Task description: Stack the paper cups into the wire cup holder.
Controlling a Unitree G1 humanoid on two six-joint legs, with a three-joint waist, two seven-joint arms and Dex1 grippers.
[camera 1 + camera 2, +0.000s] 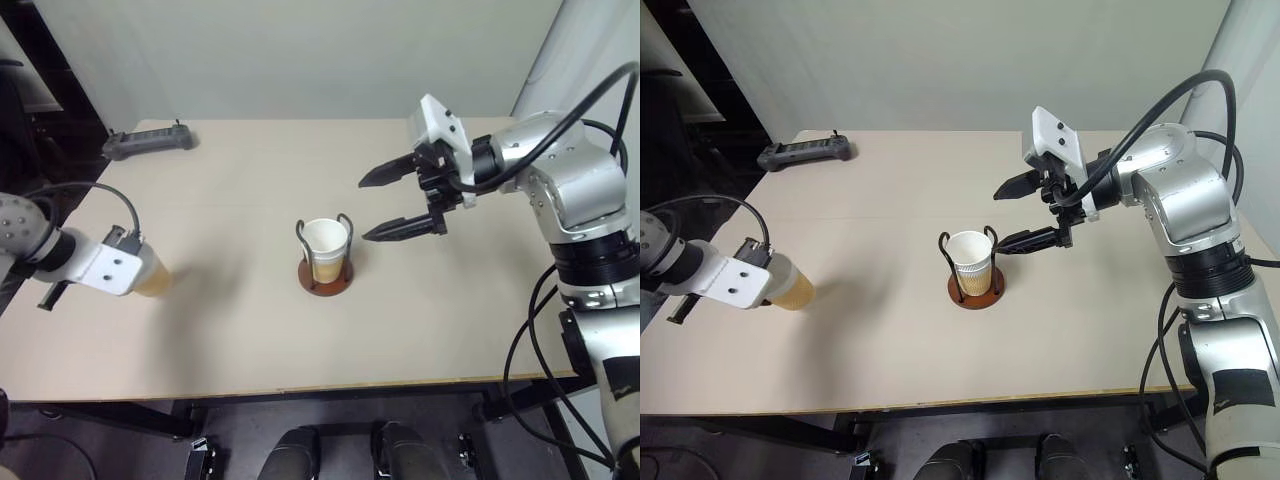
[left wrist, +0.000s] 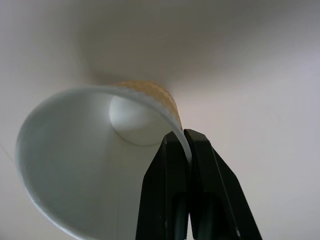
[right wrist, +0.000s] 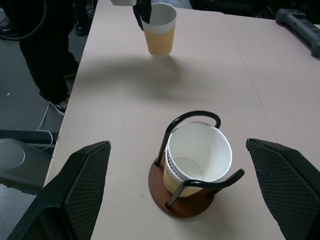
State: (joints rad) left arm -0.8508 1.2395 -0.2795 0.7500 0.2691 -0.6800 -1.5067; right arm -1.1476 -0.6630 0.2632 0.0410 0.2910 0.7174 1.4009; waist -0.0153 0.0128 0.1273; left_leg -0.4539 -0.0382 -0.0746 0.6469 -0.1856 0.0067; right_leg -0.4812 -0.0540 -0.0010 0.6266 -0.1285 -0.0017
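Observation:
The wire cup holder [image 1: 325,281] stands mid-table on its reddish-brown base. Nested paper cups [image 1: 326,245] sit upright between its two black loops. Another tan paper cup [image 1: 152,275] is at the table's left, tilted. My left gripper [image 2: 184,137] is shut on this cup's rim [image 2: 176,127], one finger inside and one outside the wall. The right wrist view shows the same grip from across the table, on the cup [image 3: 160,30]. My right gripper [image 1: 364,210] hangs open just right of the holder and above it. Its fingers are spread wide with nothing between them.
A dark grey power strip [image 1: 147,141] lies at the table's back left corner. A person's dark-trousered legs [image 3: 50,60] stand beside the table's left side. A pale wall backs the table's far edge. Black cables loop off both arms.

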